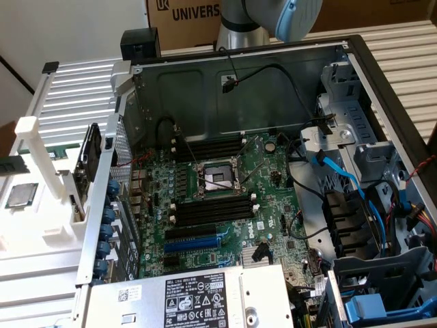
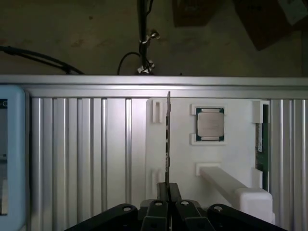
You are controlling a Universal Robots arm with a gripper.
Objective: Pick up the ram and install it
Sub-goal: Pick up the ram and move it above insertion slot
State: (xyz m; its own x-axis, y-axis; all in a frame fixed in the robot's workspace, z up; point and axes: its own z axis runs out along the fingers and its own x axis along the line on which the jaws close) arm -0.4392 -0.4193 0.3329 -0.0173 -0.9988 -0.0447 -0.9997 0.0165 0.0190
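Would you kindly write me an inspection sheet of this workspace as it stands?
Surface: ribbed metal table with a white holder on it.
Job's things: memory stick seen edge-on, held by the gripper; black slots on the motherboard.
Clutter: processor chip in the holder.
Grippers: gripper shut on the memory stick, over the holder.
Cables: blue cable and black cable inside the computer case.
Surroundings: cardboard box behind the case.

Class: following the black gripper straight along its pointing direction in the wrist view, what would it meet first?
Probably the flat white plastic holder plate, beside the square silver processor chip. The thin dark ram clamped edge-on in the gripper would touch it first; depth is unclear.
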